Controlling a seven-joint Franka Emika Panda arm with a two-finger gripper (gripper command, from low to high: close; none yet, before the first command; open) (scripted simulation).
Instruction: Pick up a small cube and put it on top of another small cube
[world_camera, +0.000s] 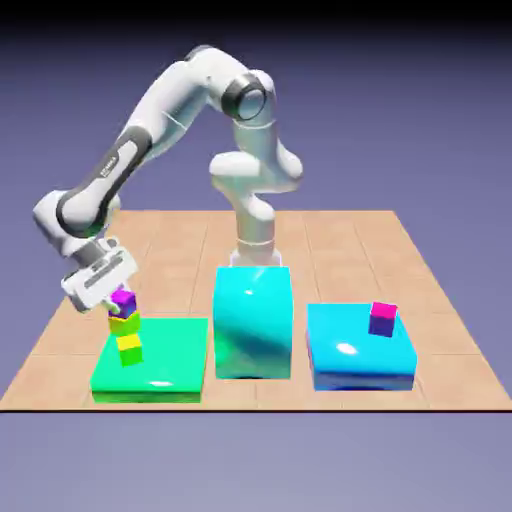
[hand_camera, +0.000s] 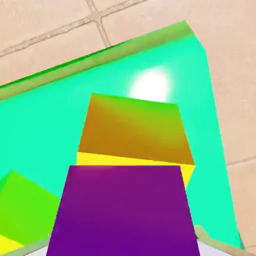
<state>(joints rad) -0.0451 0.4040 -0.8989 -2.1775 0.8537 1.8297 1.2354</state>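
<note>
Purple cube (world_camera: 123, 298) atop yellow cube (world_camera: 125, 322)

My white gripper (world_camera: 118, 305) meets a violet-purple, magenta-topped cube (world_camera: 123, 299); below, a yellow cube (world_camera: 126, 322), a lime cube (world_camera: 130, 348), a green slab (world_camera: 170, 365).

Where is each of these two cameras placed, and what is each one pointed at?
Exterior view: stands off the robot, above the table, facing the whole white arm and gripper.
Hand view: sits on the hand, looking along the gripper at the purple cube; fingertips hidden.
Shared: purple cube, yellow cube under it, lime cube, green block.
</note>
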